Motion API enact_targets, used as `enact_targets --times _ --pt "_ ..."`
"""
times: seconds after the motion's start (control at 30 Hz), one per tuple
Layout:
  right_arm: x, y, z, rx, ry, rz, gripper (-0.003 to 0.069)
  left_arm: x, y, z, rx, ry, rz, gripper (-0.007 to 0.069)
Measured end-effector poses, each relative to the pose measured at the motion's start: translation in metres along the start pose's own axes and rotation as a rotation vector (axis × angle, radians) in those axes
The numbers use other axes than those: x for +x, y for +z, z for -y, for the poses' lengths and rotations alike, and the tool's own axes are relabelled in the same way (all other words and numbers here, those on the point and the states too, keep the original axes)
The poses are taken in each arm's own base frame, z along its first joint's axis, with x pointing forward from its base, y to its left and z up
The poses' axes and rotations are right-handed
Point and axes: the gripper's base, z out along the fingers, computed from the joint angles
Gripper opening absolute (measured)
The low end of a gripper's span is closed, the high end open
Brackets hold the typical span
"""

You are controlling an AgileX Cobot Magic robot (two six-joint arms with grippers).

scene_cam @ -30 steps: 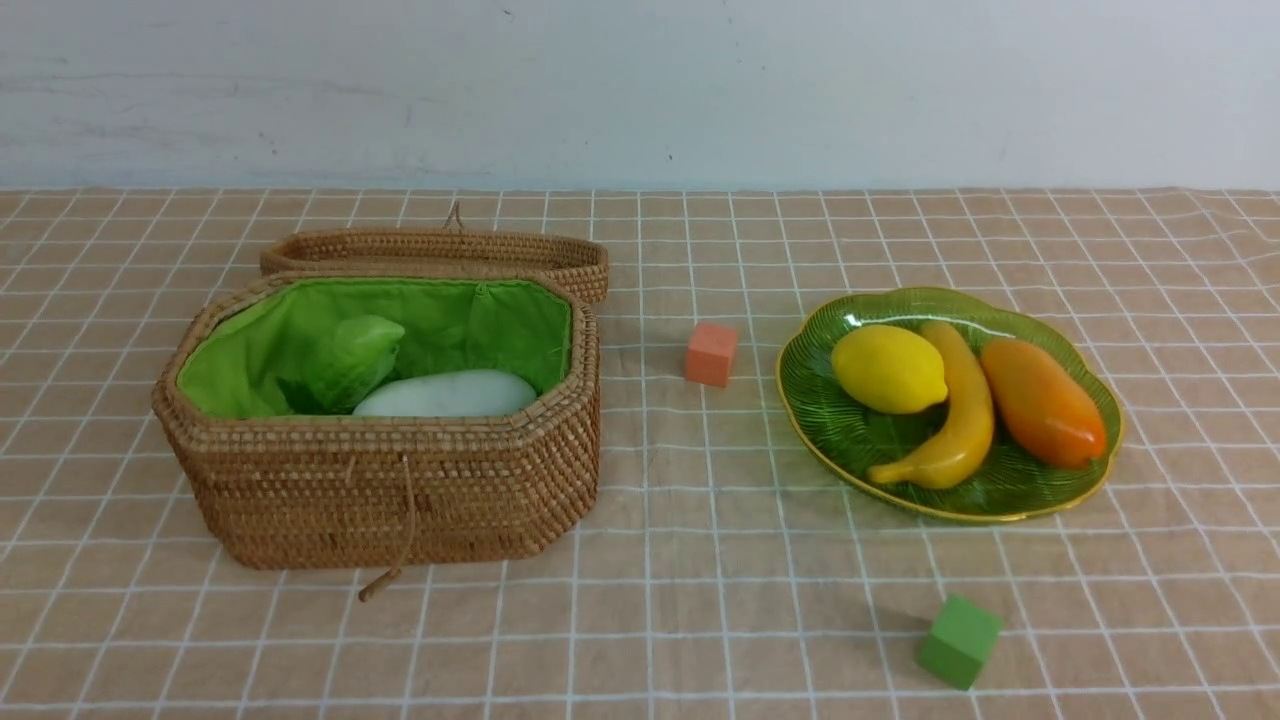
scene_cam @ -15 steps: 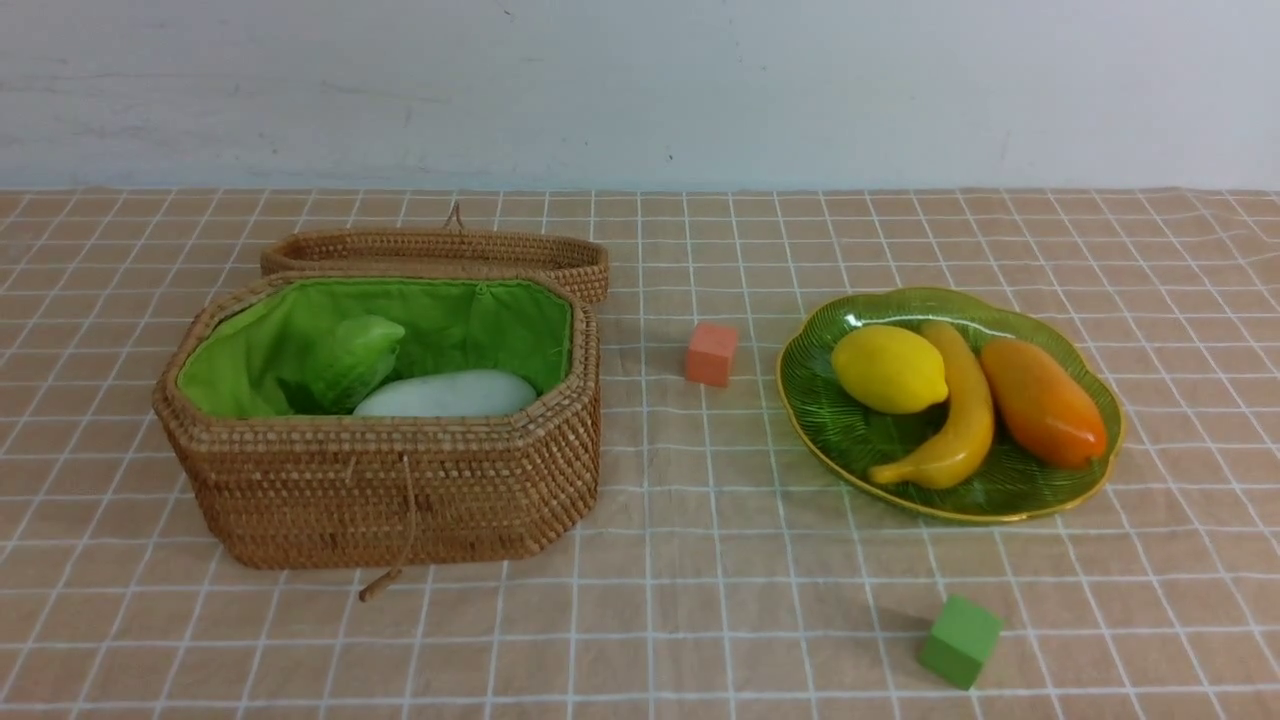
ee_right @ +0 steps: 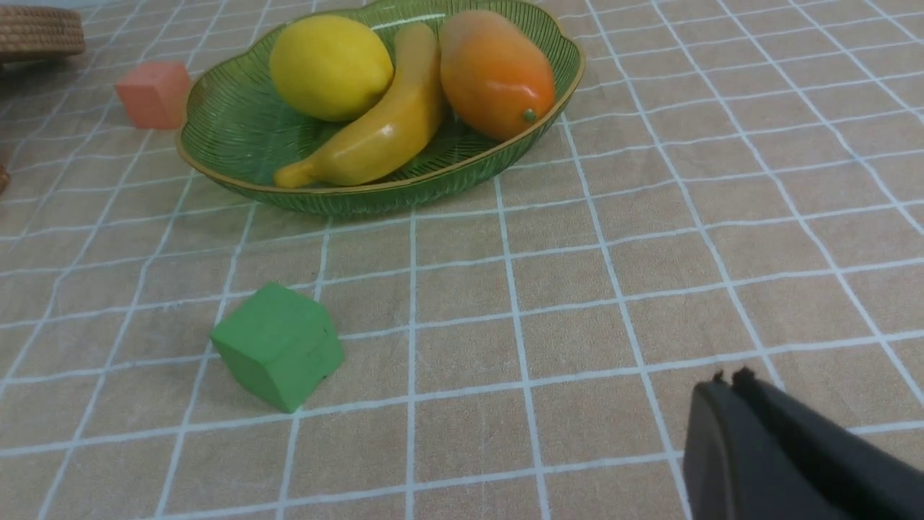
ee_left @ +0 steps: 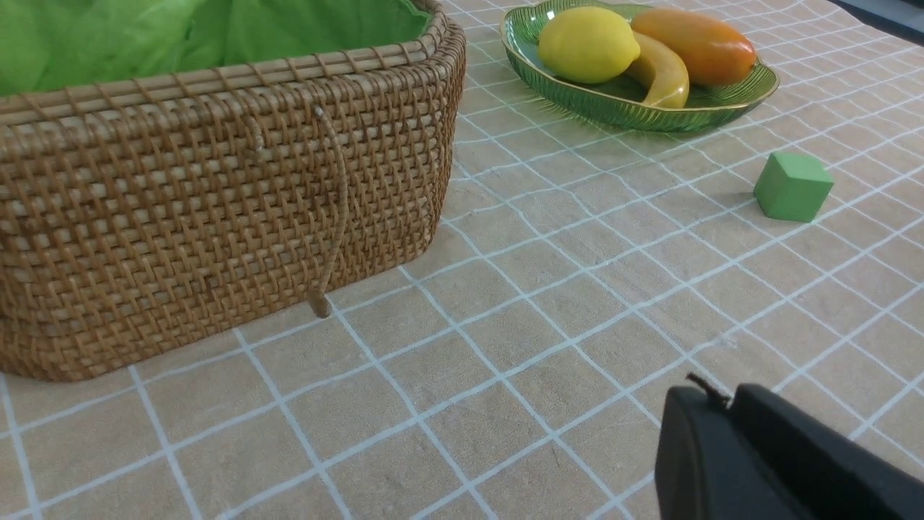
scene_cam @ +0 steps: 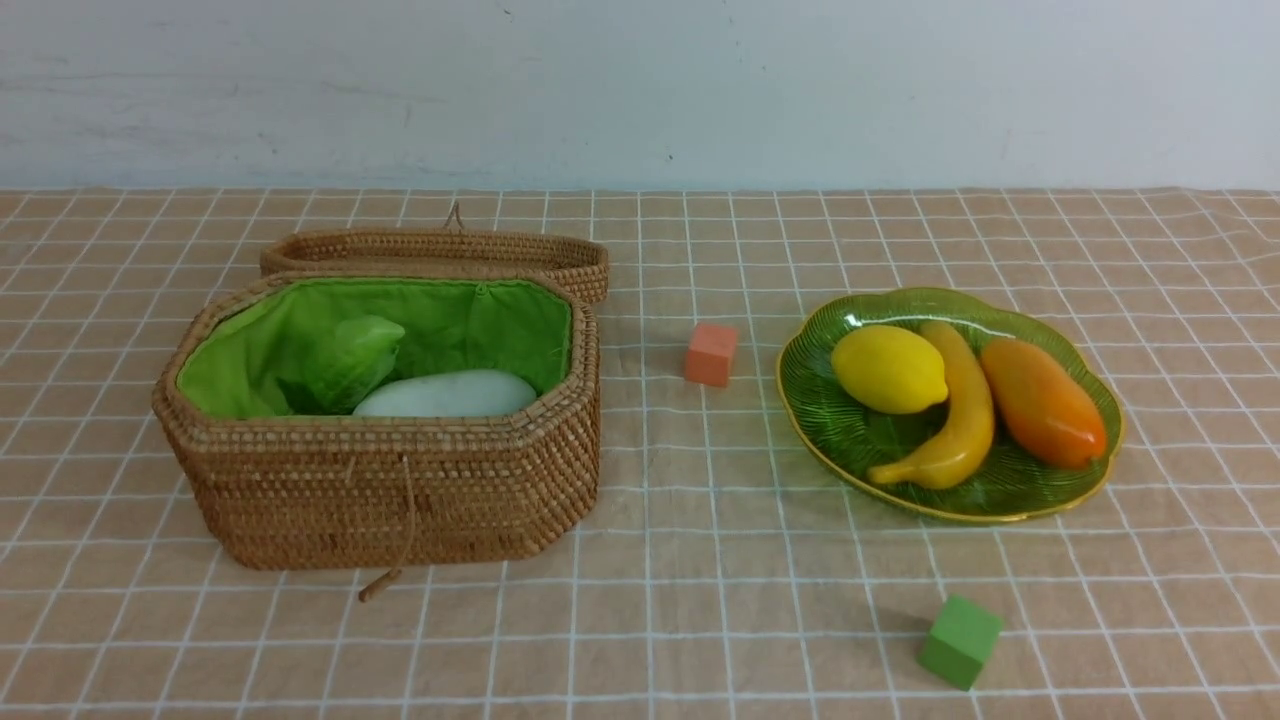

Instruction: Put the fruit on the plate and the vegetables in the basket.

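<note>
The lemon (scene_cam: 888, 368), banana (scene_cam: 950, 420) and mango (scene_cam: 1042, 402) lie on the green plate (scene_cam: 1075, 484) at the right. The wicker basket (scene_cam: 390, 490) stands at the left with its lid open behind. Inside it I see the white radish (scene_cam: 450, 394) with green leaves (scene_cam: 350, 362); the other vegetables are hidden. Neither gripper shows in the front view. My left gripper (ee_left: 722, 396) is shut and empty, low over the cloth near the basket (ee_left: 180, 217). My right gripper (ee_right: 729, 381) is shut and empty, low over the cloth near the plate (ee_right: 238, 130).
A small orange cube (scene_cam: 711, 353) sits between basket and plate. A small green cube (scene_cam: 959, 641) sits on the checked cloth in front of the plate; it also shows in the left wrist view (ee_left: 792, 186) and the right wrist view (ee_right: 278, 345).
</note>
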Motion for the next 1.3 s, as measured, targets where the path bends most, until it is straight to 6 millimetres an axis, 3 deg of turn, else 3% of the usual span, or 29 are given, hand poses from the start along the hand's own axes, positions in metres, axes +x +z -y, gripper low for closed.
enact_targets --times 0.17,0.33,0.5,0.67,1.3 --pt "0.0 0.0 0.0 0.0 0.0 0.0 -0.0003 -0.002 0.0 -0.005 -0.096 -0.058 0.046 0.0049" --pt "0.0 0.0 0.0 0.0 0.0 0.0 -0.0003 -0.002 -0.004 -0.02 -0.369 -0.14 0.251 -0.0013" --pt "0.0 0.0 0.0 0.0 0.0 0.0 -0.0003 0.02 -0.008 -0.028 -0.533 -0.304 0.113 -0.0013" --pt "0.0 0.0 0.0 0.0 0.0 0.0 -0.0002 0.029 -0.007 -0.028 -0.542 -0.479 0.081 -0.0013" --pt "0.0 0.0 0.0 0.0 0.003 0.0 0.0014 0.029 -0.008 -0.029 -0.56 -0.453 0.075 -0.0013"
